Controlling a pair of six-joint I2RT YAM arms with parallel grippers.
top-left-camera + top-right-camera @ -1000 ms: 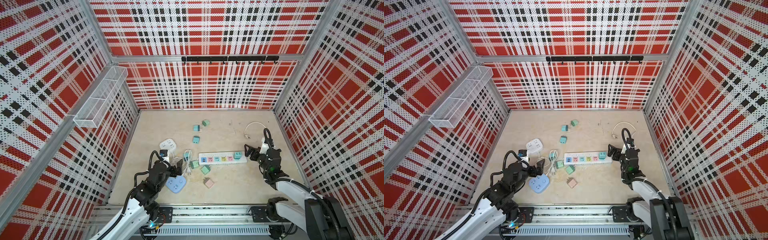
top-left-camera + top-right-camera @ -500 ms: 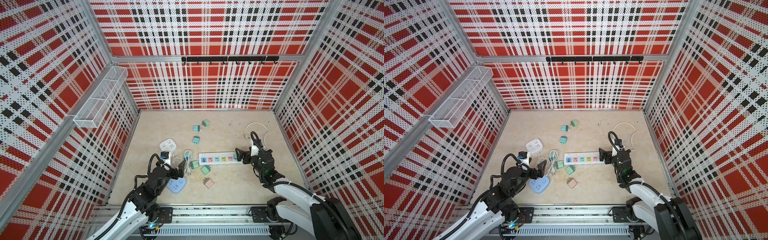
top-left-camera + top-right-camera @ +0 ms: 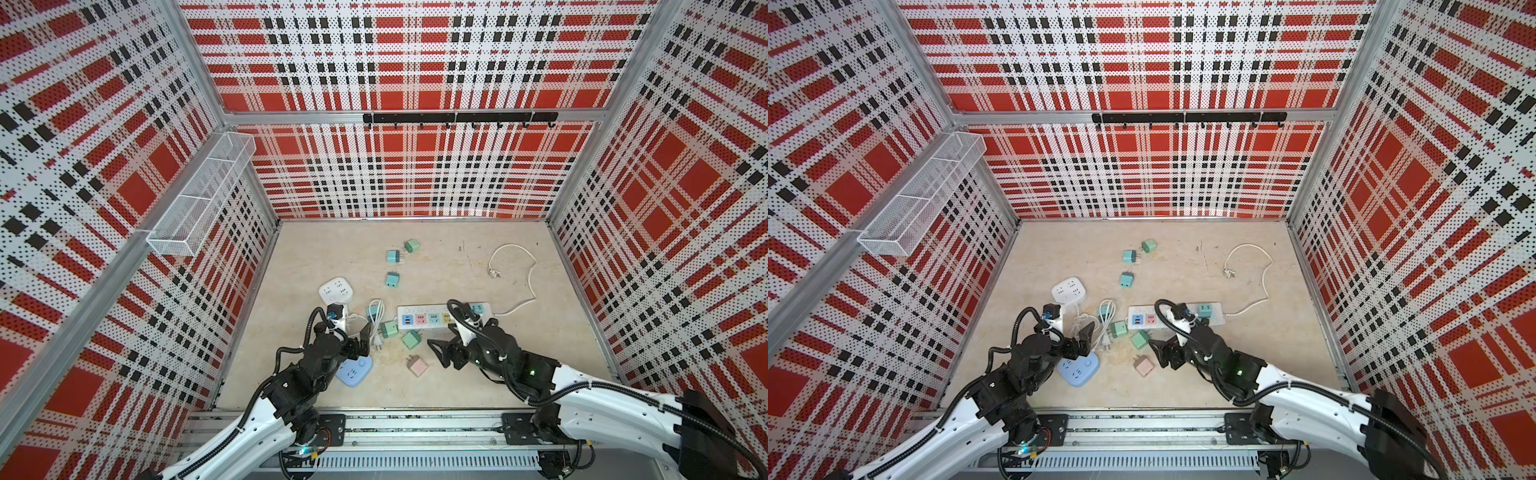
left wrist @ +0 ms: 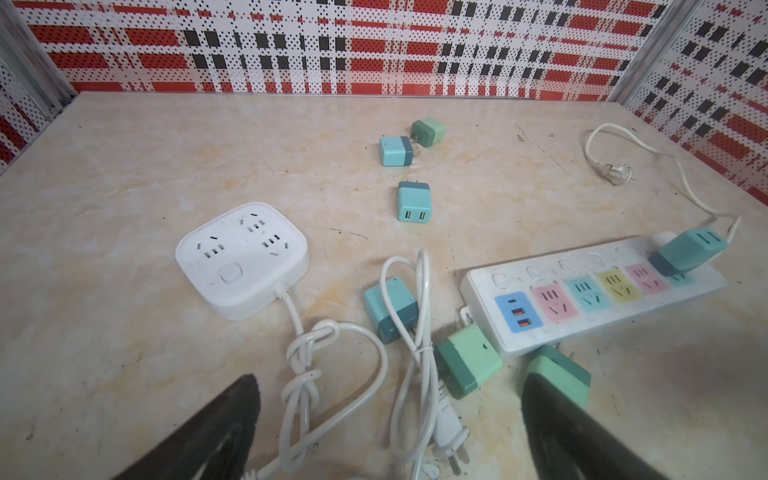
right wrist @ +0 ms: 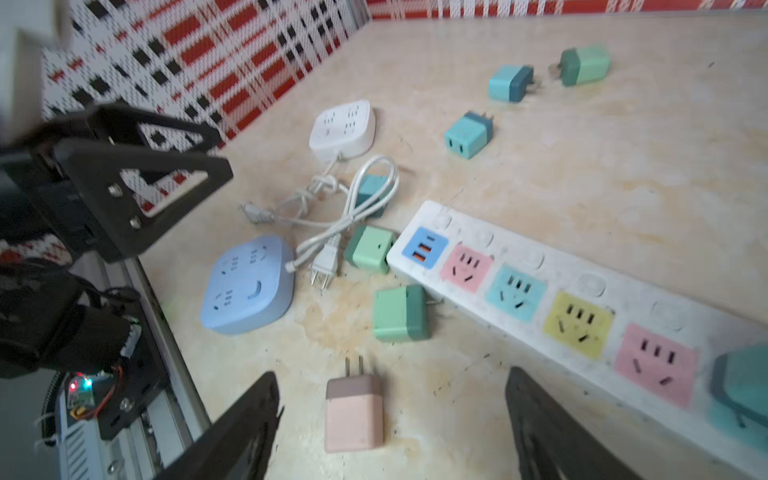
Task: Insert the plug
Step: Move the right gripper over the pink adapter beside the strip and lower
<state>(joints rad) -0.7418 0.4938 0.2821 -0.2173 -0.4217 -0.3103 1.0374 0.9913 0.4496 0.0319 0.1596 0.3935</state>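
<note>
While right end effector (image 5: 390, 374) hovers spread over pink plug (image 5: 354, 411), grasp pending.
Next: pinch it, lift toward power strip (image 3: 424, 319) at one o'clock.

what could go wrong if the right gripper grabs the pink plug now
The pink plug lies flat between the open fingers of the right gripper, so a grip may leave its prongs sideways, not aimed down at the power strip. The nearest green plug sits just beyond its prongs and could get nudged. The strip looks loose on the table, so pushing might slide it.
</note>
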